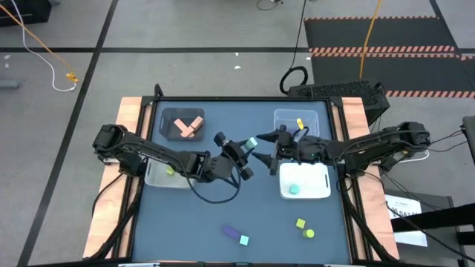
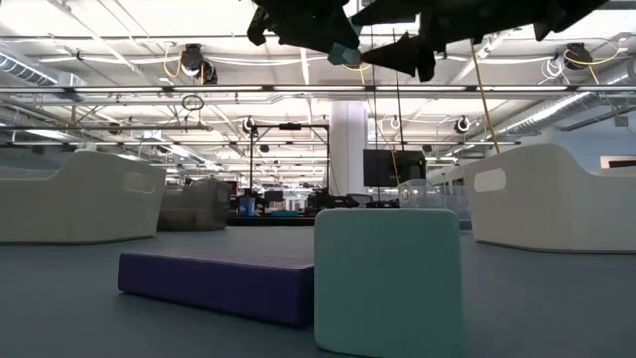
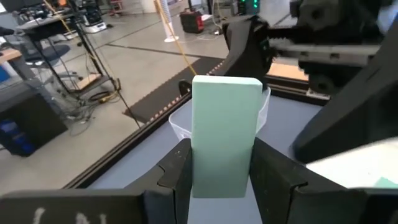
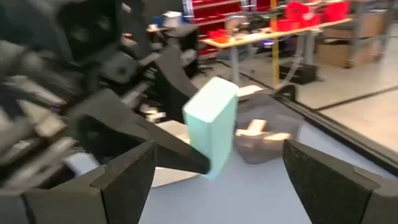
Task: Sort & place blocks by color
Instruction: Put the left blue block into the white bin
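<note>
Left gripper (image 1: 241,152) pinching teal bar (image 1: 251,142) above table centre, right gripper (image 1: 266,152) spread, seemingly just beside it

teal bar (image 3: 225,134): I'm seeing a matt, smooth face, looking like foam or soft plastic.
left gripper (image 3: 217,177): I'm reading its fingers as dark matt plastic.
clear bin (image 1: 315,119): it's showing as glossy see-through plastic.
table (image 1: 267,215): I'm viewing a smooth matt blue-grey top, wood-like side rails.

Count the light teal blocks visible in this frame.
3: one bar held in the left gripper, one cube in the white bin, one cube at the table's front.
</note>
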{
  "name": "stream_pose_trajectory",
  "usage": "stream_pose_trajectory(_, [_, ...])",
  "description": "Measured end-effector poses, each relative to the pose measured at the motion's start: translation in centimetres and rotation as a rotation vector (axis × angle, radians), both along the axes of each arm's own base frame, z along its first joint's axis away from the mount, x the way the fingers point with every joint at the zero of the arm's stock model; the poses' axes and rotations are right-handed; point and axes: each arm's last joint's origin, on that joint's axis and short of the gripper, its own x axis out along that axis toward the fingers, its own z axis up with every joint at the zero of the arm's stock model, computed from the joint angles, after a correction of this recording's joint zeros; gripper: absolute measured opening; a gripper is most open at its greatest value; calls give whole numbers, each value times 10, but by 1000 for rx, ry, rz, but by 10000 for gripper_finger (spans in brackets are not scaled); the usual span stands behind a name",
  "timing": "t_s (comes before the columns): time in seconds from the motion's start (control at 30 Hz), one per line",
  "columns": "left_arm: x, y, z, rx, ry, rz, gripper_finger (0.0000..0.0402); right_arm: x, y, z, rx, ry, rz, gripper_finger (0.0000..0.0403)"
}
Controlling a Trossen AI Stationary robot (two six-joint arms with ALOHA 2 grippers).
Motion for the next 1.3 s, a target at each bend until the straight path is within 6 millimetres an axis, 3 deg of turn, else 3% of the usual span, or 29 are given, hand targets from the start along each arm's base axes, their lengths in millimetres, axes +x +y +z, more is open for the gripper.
stream_pose_trajectory(0.3, [-2,3,-3,29,23,74,125,16,-1,-5,-26,-48,-106,337])
stream_pose_trajectory(0.6, [-3,3,-11,31,69,103,125,16,4,3,-44,-106,-100,278])
stream_pose_trajectory(0.77, [-5,4,-10,31,55,134,125,16,8,4,-75,-112,-88,271])
stream_pose_trajectory(1.03, [-3,2,-7,37,32,117,125,16,7,4,-53,-117,-95,275])
stream_pose_trajectory(1.3, [2,-1,0,28,-14,27,125,16,6,3,-52,-115,-98,249])
